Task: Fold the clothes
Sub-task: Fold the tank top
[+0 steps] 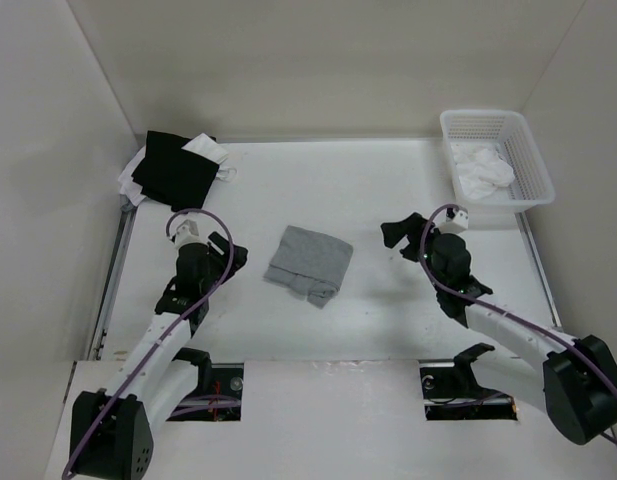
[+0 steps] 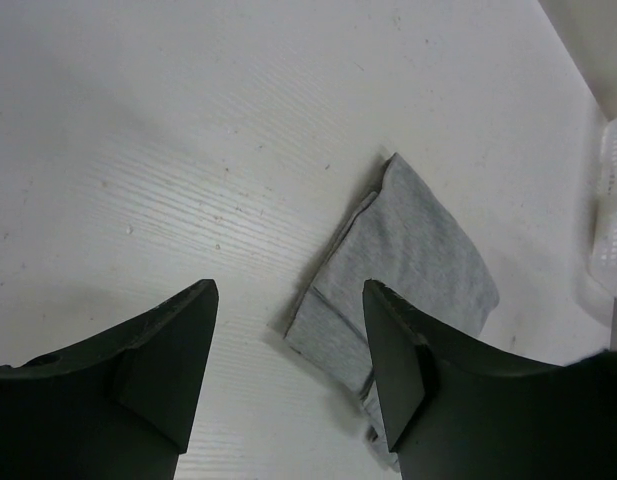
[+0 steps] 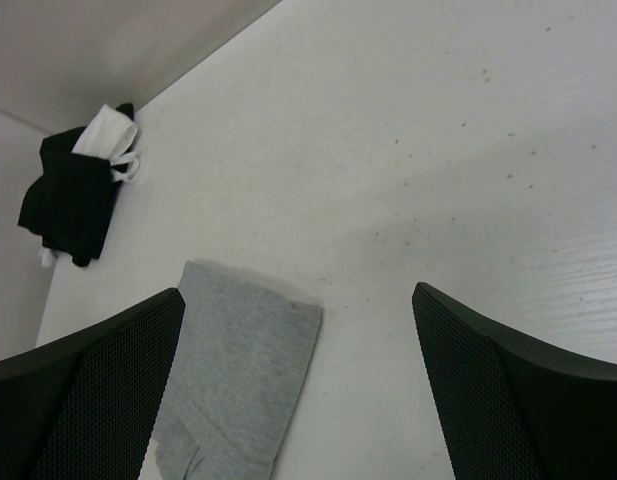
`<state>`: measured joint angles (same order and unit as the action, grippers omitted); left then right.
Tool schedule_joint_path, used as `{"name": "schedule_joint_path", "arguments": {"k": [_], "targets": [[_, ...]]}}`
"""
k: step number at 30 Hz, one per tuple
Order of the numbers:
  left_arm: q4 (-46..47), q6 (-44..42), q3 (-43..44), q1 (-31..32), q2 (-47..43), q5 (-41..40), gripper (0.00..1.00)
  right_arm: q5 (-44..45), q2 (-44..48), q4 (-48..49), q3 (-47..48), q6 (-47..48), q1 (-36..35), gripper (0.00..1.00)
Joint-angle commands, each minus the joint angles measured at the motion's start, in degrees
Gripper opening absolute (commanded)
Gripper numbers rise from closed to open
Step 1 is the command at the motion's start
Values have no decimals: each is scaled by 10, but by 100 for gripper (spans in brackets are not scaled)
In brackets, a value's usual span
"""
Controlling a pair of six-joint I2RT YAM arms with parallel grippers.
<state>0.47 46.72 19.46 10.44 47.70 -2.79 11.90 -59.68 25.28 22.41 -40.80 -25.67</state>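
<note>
**Grey shirt (image 1: 308,265) folded, lying at the middle of the worktop (image 1: 388,310)**

My left claw (image 2: 288,295) is partly open and grips nothing. It is just to the left of the shirt. My right claw (image 3: 296,292) is spread wide and empty, on the shirt's right and apart from it. The shirt is a compact, slightly skewed bundle between the two claws, touching neither. Black-and-white garments (image 1: 176,168) are heaped at the far left corner. A white basket (image 1: 536,175) at the far right holds a white cloth (image 1: 485,170)
</note>
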Motion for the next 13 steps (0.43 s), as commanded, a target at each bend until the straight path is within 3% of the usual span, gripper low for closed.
{"name": "schedule_joint_path", "arguments": {"k": [1,13], "targets": [[6,-2,-7,-5,0,18,58,12,8,39,-5,-12,10,100],[22,-15,6,7,34,26,60,-8,-31,43,5,-18,12,100]]}}
